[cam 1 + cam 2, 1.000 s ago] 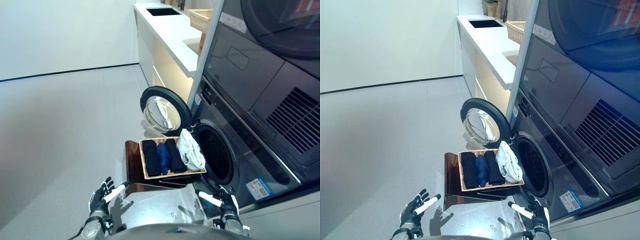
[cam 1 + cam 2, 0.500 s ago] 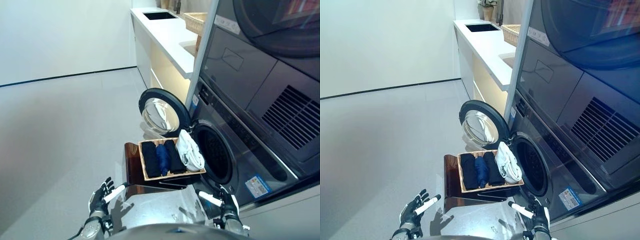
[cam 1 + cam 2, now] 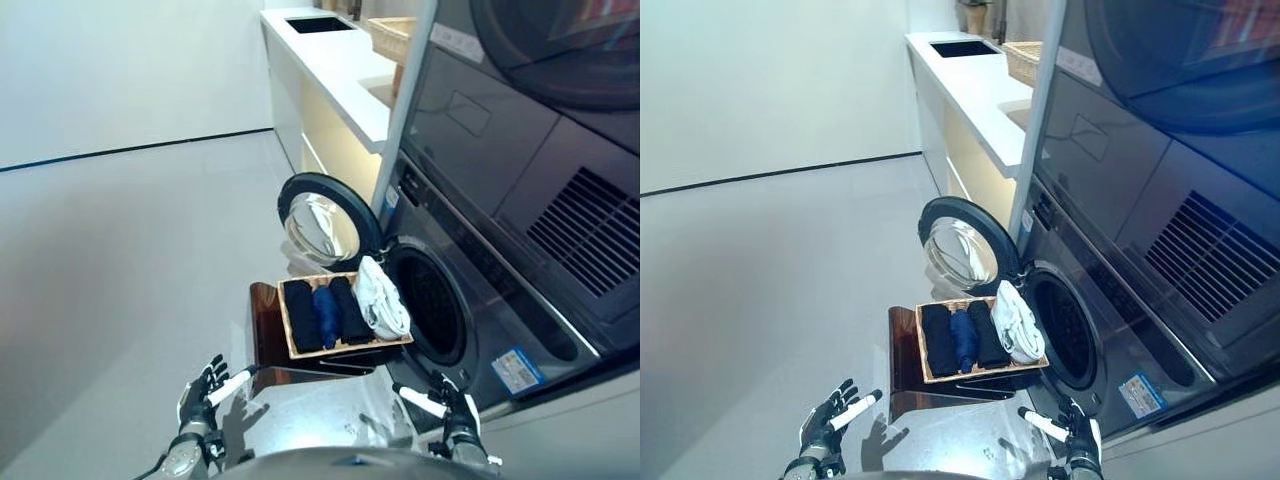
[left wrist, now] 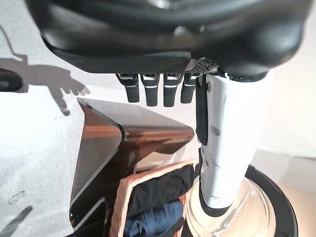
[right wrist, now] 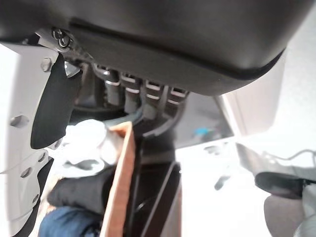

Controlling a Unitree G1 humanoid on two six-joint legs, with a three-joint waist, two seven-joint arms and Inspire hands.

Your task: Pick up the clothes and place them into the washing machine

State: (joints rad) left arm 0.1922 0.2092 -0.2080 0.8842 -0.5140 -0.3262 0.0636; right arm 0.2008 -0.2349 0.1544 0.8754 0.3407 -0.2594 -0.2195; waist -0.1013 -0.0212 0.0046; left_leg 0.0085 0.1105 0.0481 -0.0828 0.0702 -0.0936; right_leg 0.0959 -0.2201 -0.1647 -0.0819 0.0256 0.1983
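Observation:
A shallow wicker basket [image 3: 290, 346] rests on a brown stool [image 3: 262, 330] before the washing machine [image 3: 480, 330]. Rolled clothes lie in it: a black roll [image 3: 300, 315], a blue roll [image 3: 324, 314], another black roll [image 3: 348, 310] and a white garment [image 3: 380, 298] at the machine side. The round door [image 3: 322, 226] stands swung open, showing the dark drum opening [image 3: 432, 306]. My left hand [image 3: 203, 391] hangs low, left of the stool, fingers straight and holding nothing. My right hand [image 3: 452, 404] is low beneath the drum opening, fingers relaxed, also holding nothing.
A second appliance [image 3: 540, 90] is stacked above the washer. A white counter [image 3: 345, 70] with a dark sink [image 3: 318, 23] and a woven basket [image 3: 396, 36] runs along the wall beyond. Grey floor [image 3: 130, 260] spreads out to the left.
The whole picture has shifted slightly, so the camera moved. Both hands, the basket and the clothes keep their places.

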